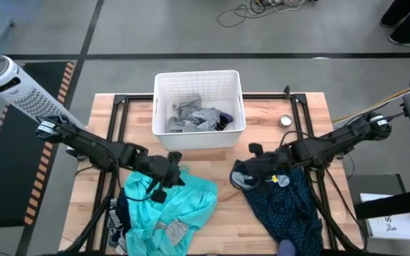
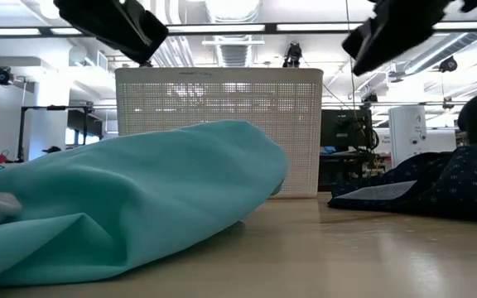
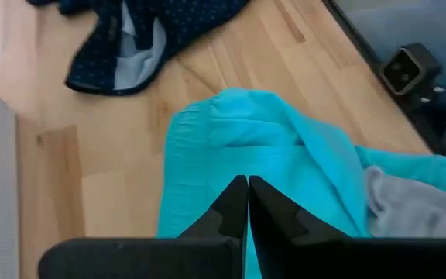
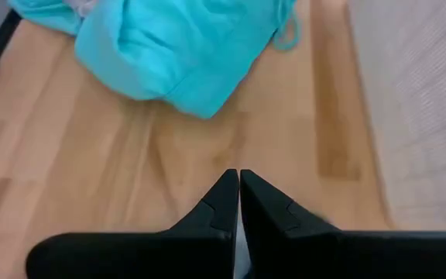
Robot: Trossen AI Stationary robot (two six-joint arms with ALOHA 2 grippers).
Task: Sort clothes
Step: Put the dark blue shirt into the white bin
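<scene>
A large turquoise garment (image 1: 173, 206) lies bunched on the near left of the table, with a small grey piece (image 1: 176, 231) resting on its near part. A dark blue dotted garment (image 1: 287, 203) lies spread on the near right. My left gripper (image 3: 248, 182) is shut and empty, raised above the turquoise garment's far edge (image 1: 175, 172). My right gripper (image 4: 238, 177) is shut and empty, raised over the dotted garment's far left corner (image 1: 246, 171). In the low view both grippers (image 2: 110, 25) (image 2: 396, 33) hang well above the tabletop. A navy garment with white lettering shows at the near left edge.
A white ribbed bin (image 1: 198, 78) stands at the table's far middle with grey and dark clothes inside. A small round object (image 1: 285, 121) lies to its right. The navy garment with white lettering lies at the near left edge. Bare wood (image 1: 226, 206) separates the two garments.
</scene>
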